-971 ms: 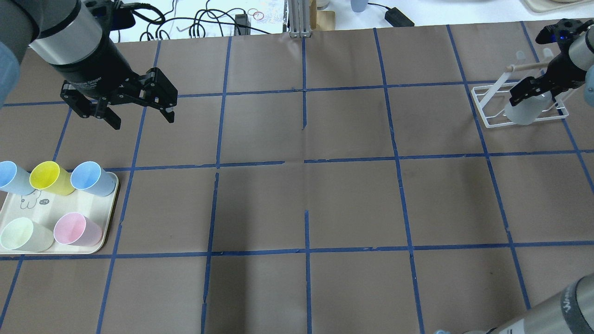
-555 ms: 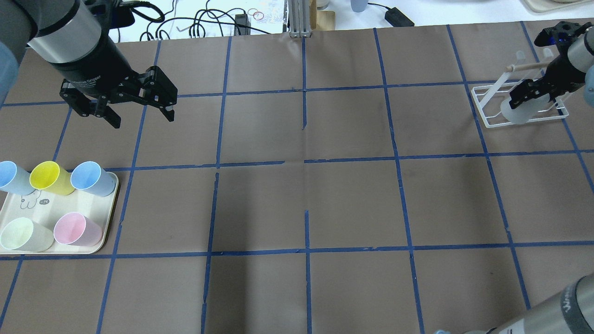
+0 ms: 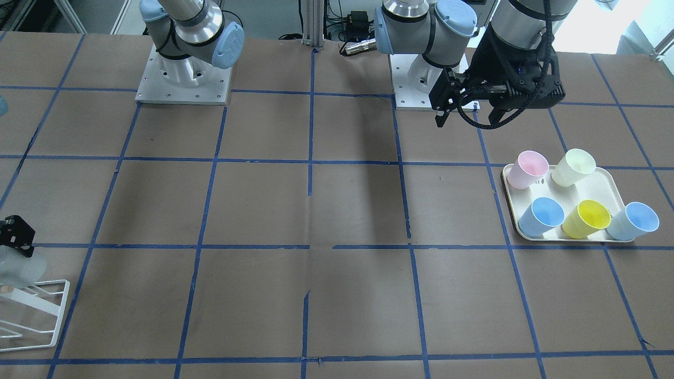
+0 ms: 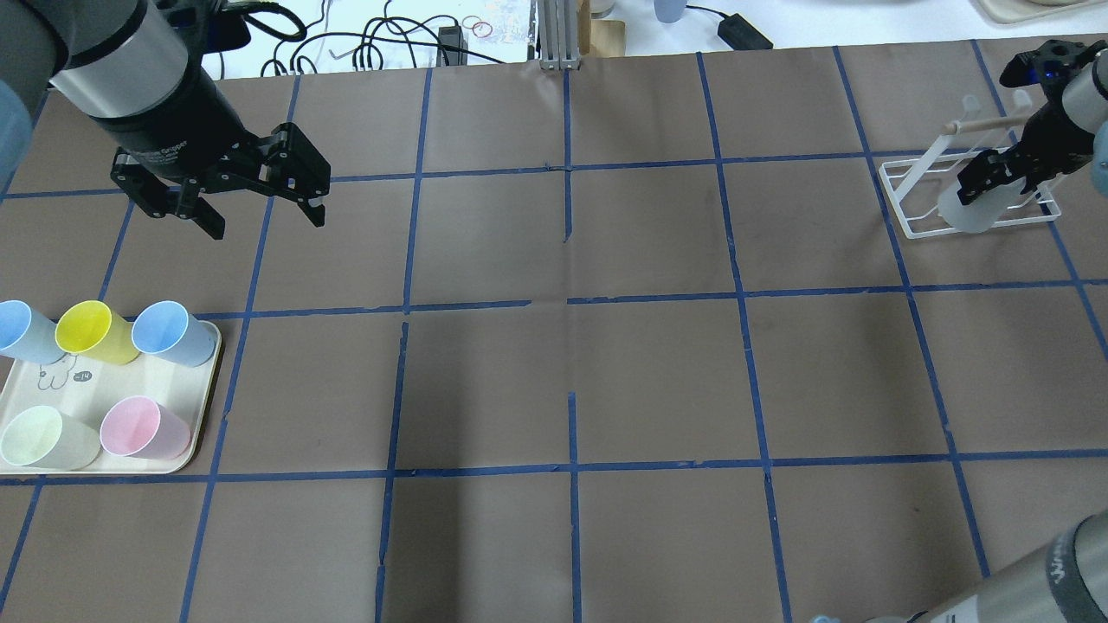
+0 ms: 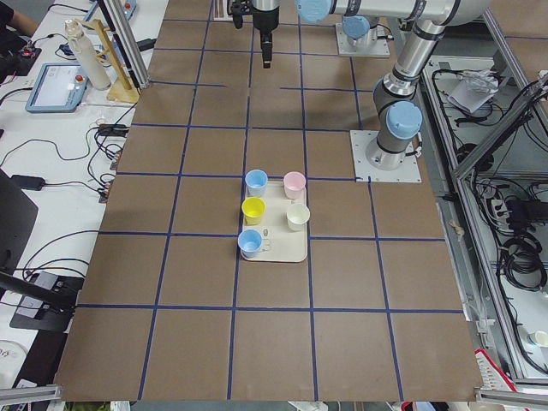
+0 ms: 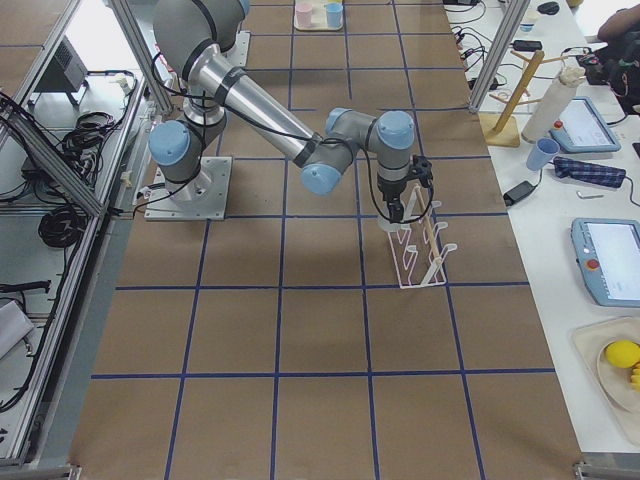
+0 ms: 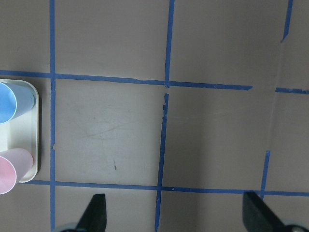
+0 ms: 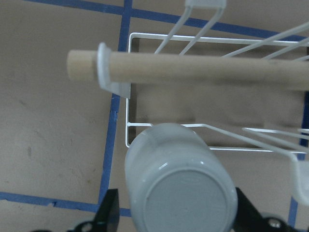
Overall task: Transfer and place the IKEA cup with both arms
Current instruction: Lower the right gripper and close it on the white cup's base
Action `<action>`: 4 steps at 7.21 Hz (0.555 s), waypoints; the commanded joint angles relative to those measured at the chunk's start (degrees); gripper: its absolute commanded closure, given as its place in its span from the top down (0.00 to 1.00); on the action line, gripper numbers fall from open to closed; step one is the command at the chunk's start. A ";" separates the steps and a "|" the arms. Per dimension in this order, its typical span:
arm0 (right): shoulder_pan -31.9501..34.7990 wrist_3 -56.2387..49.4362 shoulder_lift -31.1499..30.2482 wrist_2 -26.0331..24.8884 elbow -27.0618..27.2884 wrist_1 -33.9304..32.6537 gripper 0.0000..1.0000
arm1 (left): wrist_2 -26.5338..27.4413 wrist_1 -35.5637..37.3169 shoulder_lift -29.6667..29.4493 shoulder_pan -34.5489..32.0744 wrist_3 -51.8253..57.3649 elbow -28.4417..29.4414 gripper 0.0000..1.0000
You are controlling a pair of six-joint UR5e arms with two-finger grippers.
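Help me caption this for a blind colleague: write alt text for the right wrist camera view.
The pale grey IKEA cup, base toward the camera, is between the right hand's closing fingers over a white wire rack with a wooden dowel, on a brown table with blue tape.

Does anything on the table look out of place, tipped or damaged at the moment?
Nothing serious: the IKEA cup is base-up at the rack, the five cups on the tray stand upright, and only the blue tape lines show small breaks near the middle of the table.
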 commanded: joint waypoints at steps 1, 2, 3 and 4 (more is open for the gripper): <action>0.00 -0.13 -0.11 -0.18 -0.02 0.12 0.35 | 0.00 0.03 0.01 0.00 0.00 0.00 1.00; 0.00 -0.13 -0.38 -0.18 -0.11 0.21 0.23 | -0.09 0.03 0.01 0.00 0.00 0.00 1.00; 0.00 -0.22 -0.55 -1.39 -0.11 0.12 0.15 | -0.09 0.03 0.01 0.00 0.00 0.09 1.00; 0.09 -0.22 -0.99 -2.10 -0.20 0.12 0.13 | -0.09 0.03 0.09 0.00 0.00 0.09 1.00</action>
